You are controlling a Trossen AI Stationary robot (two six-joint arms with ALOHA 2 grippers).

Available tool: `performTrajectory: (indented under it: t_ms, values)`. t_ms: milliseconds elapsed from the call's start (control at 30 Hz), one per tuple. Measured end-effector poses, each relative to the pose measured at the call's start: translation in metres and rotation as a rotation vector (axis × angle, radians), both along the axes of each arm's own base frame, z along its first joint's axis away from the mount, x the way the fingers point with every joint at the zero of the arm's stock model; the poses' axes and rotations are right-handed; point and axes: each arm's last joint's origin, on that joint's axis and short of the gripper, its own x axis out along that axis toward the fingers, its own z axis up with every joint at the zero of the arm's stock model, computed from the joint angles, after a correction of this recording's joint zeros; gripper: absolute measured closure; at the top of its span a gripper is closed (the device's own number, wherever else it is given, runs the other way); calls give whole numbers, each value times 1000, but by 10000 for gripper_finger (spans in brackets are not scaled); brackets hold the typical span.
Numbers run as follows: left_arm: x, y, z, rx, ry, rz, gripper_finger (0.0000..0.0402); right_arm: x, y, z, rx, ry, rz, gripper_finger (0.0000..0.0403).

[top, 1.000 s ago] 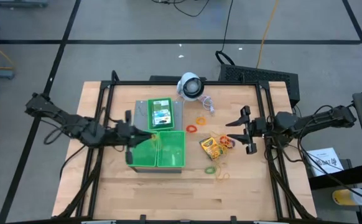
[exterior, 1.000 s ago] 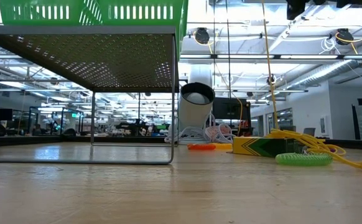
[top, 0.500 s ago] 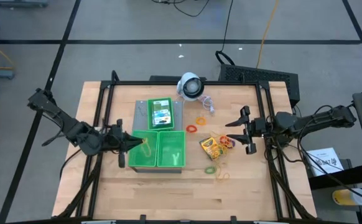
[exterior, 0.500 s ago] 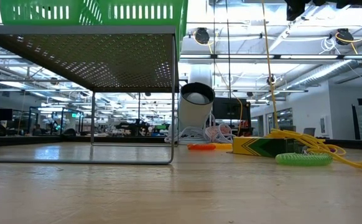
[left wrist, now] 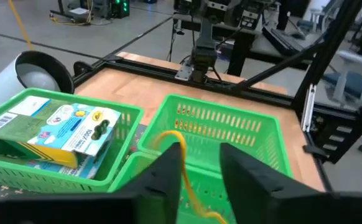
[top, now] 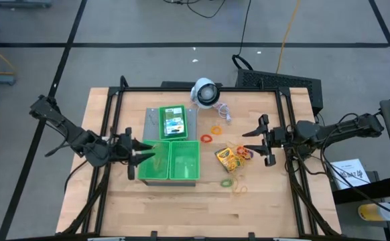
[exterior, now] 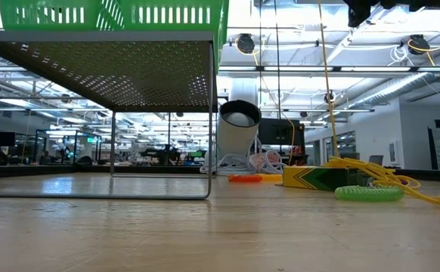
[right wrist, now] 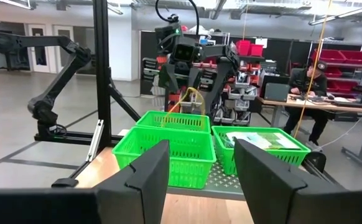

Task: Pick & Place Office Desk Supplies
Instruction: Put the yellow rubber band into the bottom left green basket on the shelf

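My left gripper (top: 145, 155) (left wrist: 204, 167) is open over the left rim of the near green tray (top: 181, 175), which is raised on a metal stand. A tan-yellow rubber band (left wrist: 180, 144) hangs at one of its fingers, above the tray's left compartment. Two crayon boxes (left wrist: 69, 130) lie in the far tray. Another crayon box (top: 226, 158) lies flat on the table, with red, orange and green bands (top: 227, 182) around it. My right gripper (top: 250, 142) (right wrist: 199, 180) hovers open just right of that box, holding nothing. My left gripper has the tan-yellow rubber band lying against the inner side of one finger (left wrist: 168, 171). The jaws stand apart, so the band is not pinched. Its loop (left wrist: 166, 134) arches over that fingertip and its tail (left wrist: 203, 210) trails down into the tray. The fingers come in almost level from the table's left.
A white round device (top: 206, 92) with a cord stands at the far edge of the table. Orange bands (top: 211, 134) lie between it and the crayon box. Black frame rails (top: 108, 127) run along both sides. Bare wood lies along the near edge.
My left gripper has drawn back from over the near tray toward the table's left edge, sinking a little and rolling its wrist. It is still moving slowly and its fingers have parted. The yellow band has come along with it to the tray's left rim.
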Motion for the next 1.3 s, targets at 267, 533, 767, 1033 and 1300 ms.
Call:
performTrajectory:
  t_ms: [267,533,767,1033,1300]
  values:
    - [-13,9,4,-39,5,-21,204,0,0,0,3,5,1,234]
    - [-15,4,2,-146,59,-178,188,0,0,-2,-2,17,0,234]
    - [-19,8,-7,-304,135,-94,188,0,0,-2,-7,16,0,234]
    - [-20,9,-9,-479,133,7,188,0,0,-2,-11,15,-1,234]
    - [-18,8,-4,-669,68,66,188,0,0,-1,-10,14,-1,234]
